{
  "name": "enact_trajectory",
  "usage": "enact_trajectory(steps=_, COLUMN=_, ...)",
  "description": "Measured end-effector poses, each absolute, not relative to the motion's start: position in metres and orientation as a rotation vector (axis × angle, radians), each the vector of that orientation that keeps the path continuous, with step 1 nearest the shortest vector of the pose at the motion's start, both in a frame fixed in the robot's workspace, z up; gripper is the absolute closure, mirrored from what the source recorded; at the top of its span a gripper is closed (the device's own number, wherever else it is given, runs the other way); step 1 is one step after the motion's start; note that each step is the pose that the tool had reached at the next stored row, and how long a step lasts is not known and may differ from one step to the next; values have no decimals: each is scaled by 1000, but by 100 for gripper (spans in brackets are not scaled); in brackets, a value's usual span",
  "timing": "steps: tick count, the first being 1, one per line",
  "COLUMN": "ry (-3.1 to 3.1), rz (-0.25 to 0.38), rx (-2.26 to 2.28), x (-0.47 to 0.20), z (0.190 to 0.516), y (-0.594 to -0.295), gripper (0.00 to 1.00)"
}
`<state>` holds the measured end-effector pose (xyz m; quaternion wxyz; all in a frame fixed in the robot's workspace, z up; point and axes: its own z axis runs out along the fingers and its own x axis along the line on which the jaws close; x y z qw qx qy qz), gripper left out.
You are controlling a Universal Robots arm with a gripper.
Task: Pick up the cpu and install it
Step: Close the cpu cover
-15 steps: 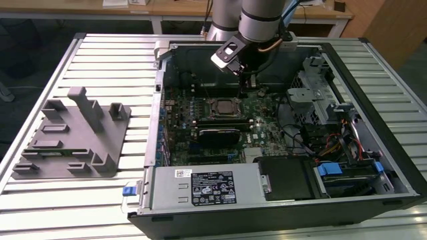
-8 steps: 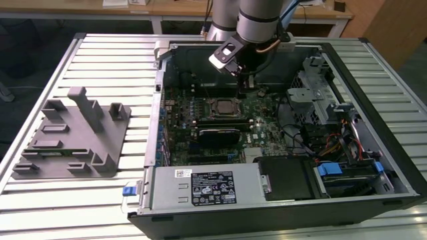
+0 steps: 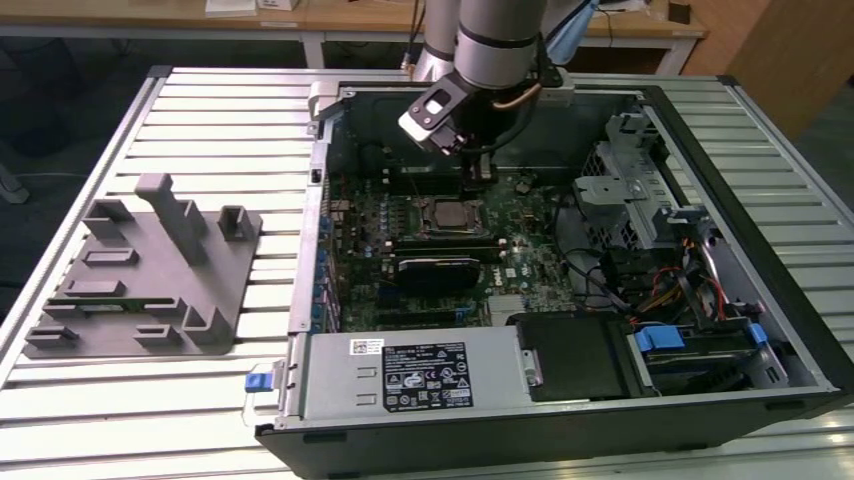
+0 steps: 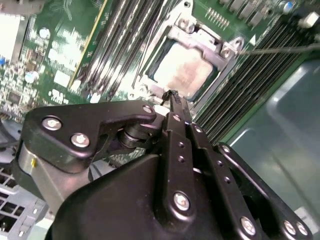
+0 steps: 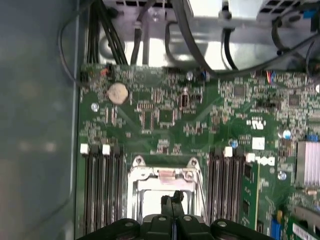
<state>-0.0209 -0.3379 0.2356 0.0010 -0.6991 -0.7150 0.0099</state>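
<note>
The cpu (image 4: 183,69), a flat square chip with a silvery-white top, lies inside the metal-framed socket (image 4: 215,46) on the green motherboard (image 3: 521,230). In the exterior view the cpu (image 3: 447,213) sits in the middle of the open computer case. My black gripper (image 4: 173,95) hovers just above the socket's edge with both fingers pressed together and nothing between them. In the first wrist view the gripper (image 5: 175,197) points at the socket frame (image 5: 162,175), with the cpu's pale top (image 5: 150,204) beside the tips. The exterior view shows the gripper (image 3: 477,180) just behind the socket.
Memory slots (image 5: 102,185) flank the socket on both sides. A silver power supply (image 3: 400,375) fills the case's near side, and a drive cage (image 3: 641,195) with cables stands at the exterior view's right. A grey fixture block (image 3: 147,270) rests on the slatted table at the left.
</note>
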Motion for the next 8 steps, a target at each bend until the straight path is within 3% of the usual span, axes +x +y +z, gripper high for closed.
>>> enact_trajectory(steps=8, ry=-2245, rz=31, rx=-2194, x=-26, z=235, y=-339, gripper=89)
